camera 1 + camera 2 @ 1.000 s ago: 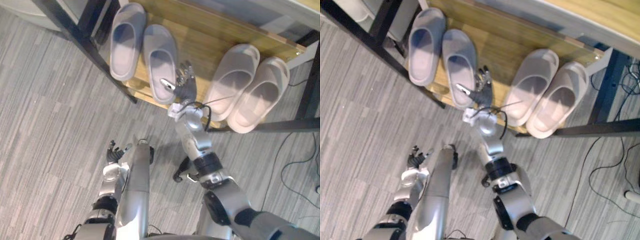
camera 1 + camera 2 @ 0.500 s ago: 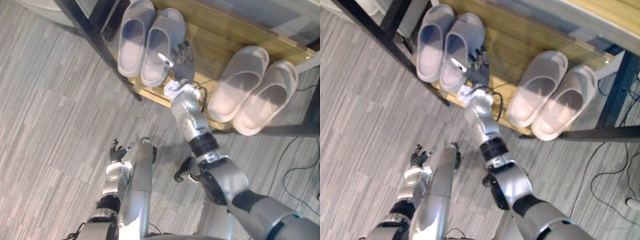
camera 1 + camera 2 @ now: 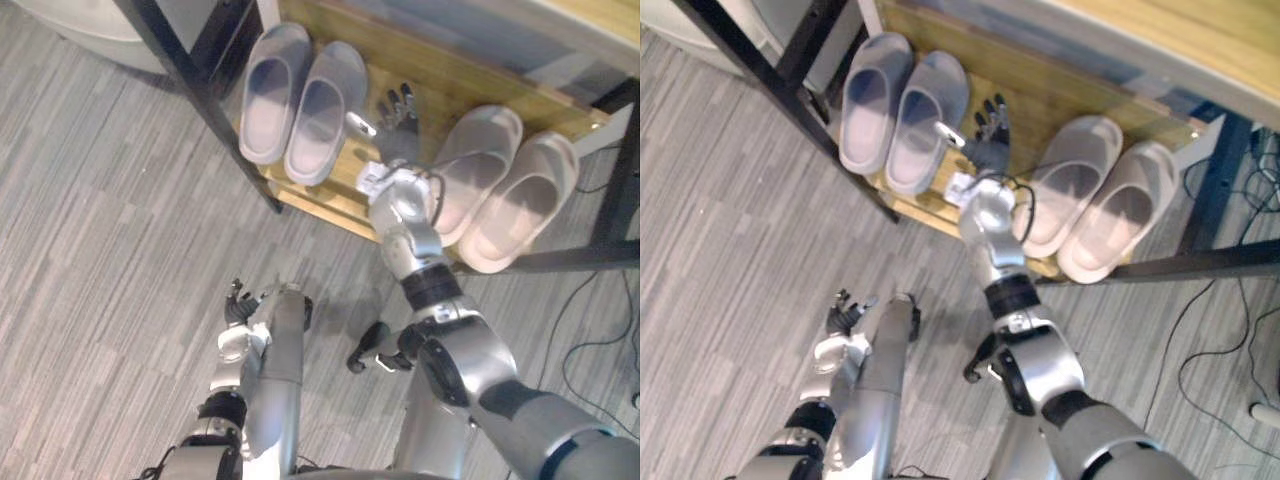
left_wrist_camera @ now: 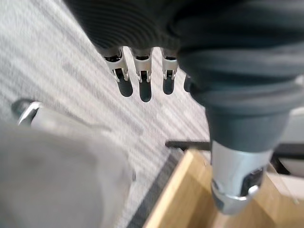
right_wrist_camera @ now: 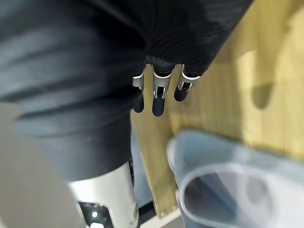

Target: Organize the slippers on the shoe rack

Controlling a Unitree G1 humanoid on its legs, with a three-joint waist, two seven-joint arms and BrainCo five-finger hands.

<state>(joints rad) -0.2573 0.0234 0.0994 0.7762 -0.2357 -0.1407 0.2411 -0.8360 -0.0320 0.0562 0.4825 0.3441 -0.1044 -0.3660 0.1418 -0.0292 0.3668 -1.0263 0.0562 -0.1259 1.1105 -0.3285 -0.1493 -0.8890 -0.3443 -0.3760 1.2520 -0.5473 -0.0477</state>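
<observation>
Two soft grey slippers, two pale pink slippers on wooden shoe rack shelf, right hand between pairs, fingers spread, empty

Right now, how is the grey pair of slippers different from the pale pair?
The grey pair is darker; the pale pair is creamy pink. The grey pair sits at the shelf's left end, the pale pair at its right, with the right hand between them. Both pairs lie side by side on the wooden shelf.

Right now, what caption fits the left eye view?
Open right hand between grey slippers and pale slippers on the wooden rack.
</observation>
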